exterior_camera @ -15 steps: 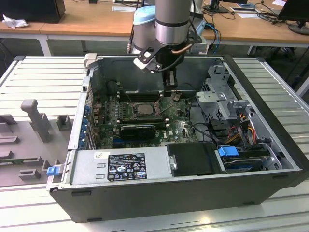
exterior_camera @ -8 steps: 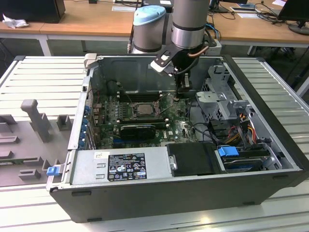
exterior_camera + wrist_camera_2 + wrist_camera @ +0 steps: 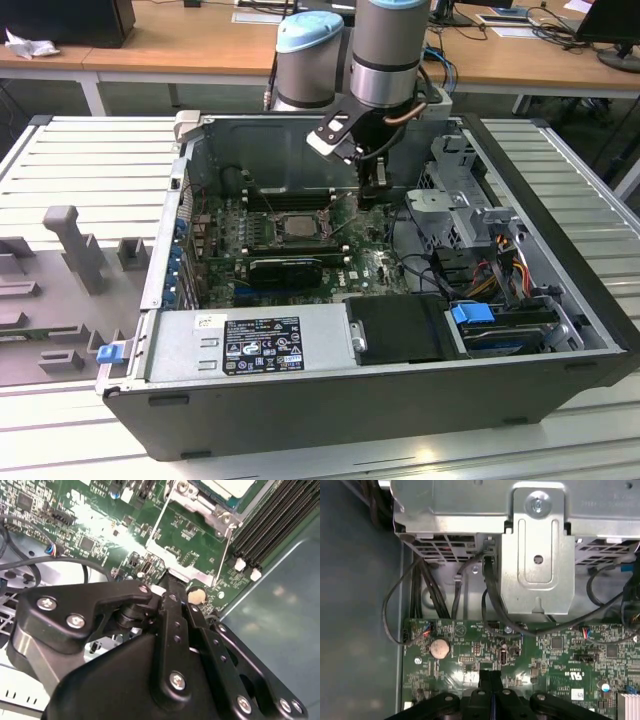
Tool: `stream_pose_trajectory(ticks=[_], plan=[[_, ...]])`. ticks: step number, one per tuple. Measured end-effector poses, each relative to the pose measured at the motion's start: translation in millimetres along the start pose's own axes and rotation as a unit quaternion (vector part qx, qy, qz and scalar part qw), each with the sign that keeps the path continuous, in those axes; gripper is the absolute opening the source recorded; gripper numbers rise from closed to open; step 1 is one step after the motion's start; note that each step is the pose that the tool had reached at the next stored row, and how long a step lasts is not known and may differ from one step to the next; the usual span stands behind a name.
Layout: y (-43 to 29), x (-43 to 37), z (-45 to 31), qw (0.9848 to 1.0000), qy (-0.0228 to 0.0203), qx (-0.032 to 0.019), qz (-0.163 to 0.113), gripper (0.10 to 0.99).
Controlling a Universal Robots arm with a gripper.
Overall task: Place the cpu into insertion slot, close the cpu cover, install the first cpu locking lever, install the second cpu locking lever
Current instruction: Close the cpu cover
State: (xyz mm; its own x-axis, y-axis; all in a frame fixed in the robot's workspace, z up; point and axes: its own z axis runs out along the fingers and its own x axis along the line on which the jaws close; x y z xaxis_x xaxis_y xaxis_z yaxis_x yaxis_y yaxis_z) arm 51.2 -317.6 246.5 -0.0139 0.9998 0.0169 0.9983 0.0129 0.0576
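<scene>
The cpu (image 3: 293, 226), a flat silver-grey square, lies in the insertion slot (image 3: 262, 230) near the exterior view's centre. Just to its right, the gripper (image 3: 374, 200) hangs over the green board, clenched on nothing.

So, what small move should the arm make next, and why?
Probably ease the shut fingers onto the thin lever near their tips and push it down. The chip already lies in the socket, and that lever looks not yet latched.

Computer case (image 3: 150, 270): open above board (image 3: 370, 265) and socket (image 3: 297, 225). Obstructions: drive cage (image 3: 450, 200), loose cables (image 3: 512, 255) on the exterior view's right; rear wall (image 3: 270, 150) behind.
</scene>
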Motion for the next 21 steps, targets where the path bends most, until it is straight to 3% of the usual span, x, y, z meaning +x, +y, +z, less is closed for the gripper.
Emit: stream_pose_trajectory(ticks=[21], plan=[[-14.5,0.2,-0.8,1.0000,0.0000,0.0000,0.000,0.106]])
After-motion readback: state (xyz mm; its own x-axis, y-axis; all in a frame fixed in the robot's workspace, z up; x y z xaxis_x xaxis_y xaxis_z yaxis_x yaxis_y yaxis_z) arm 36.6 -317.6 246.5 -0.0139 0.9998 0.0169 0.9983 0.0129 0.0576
